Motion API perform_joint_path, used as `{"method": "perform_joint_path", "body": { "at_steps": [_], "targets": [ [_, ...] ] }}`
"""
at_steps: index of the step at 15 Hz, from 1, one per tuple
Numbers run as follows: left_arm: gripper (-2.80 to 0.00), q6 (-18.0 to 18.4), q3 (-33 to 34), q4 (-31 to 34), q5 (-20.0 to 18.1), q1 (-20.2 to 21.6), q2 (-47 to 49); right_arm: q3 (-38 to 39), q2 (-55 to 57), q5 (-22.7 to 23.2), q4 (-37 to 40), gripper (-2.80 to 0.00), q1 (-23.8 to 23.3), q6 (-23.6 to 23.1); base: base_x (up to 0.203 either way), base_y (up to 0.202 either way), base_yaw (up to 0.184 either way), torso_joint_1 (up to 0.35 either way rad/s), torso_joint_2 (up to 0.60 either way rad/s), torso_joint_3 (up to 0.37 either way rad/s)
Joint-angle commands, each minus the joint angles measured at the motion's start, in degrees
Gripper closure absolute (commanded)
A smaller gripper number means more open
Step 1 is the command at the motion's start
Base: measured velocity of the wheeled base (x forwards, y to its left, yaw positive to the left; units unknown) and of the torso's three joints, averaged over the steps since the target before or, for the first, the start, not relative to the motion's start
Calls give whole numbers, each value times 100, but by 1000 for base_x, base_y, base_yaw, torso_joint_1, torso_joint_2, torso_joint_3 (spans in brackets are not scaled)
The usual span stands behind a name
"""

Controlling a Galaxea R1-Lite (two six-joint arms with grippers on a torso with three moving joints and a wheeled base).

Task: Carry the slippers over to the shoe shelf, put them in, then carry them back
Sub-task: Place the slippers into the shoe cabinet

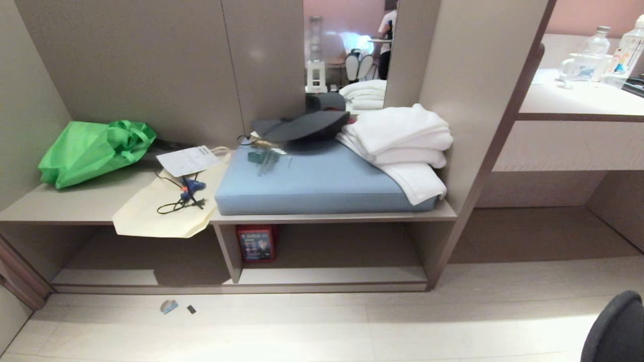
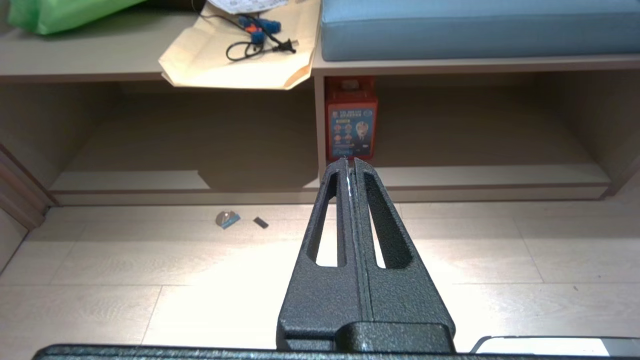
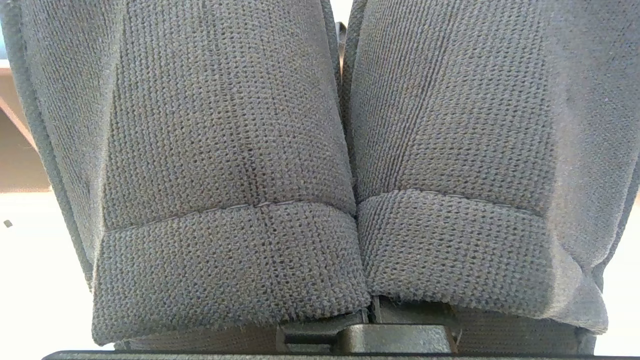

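Right gripper [image 3: 370, 320] clamped on slippers [image 3: 225, 150], pair apparently hanging side by side, hiding its fingers. Left gripper [image 2: 350, 165] pressed together, empty. Shoe shelf [image 1: 332, 275] ahead at floor level, near unit's right end. Approach low, slide soles flat onto base board.

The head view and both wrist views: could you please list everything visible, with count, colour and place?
slippers: two, dark grey knit, side by side, filling the right wrist view
shoe shelf: one, grey-brown, low cubby right of the divider
red box: one, standing inside that cubby
blue cushion: one, on the bench top
white towels: folded stack, on the cushion's right end
dark hat: one, on the back part of the cushion
green bag: one, bench's left end
cream bag: one, overhanging the bench edge
left gripper: fingers shut, above the floor
right gripper: hidden behind the slippers
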Motion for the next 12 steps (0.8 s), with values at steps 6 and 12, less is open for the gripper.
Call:
{"method": "perform_joint_path", "body": {
  "at_steps": [6, 12],
  "targets": [
    [0, -8, 0, 0, 0, 0, 3, 0, 7, -1, 1, 0, -2, 3, 0, 0, 0, 3, 4, -198],
    [0, -13, 0, 0, 0, 0, 7, 0, 7, -1, 2, 0, -2, -23, 0, 0, 0, 2, 5, -197]
  ]
}}
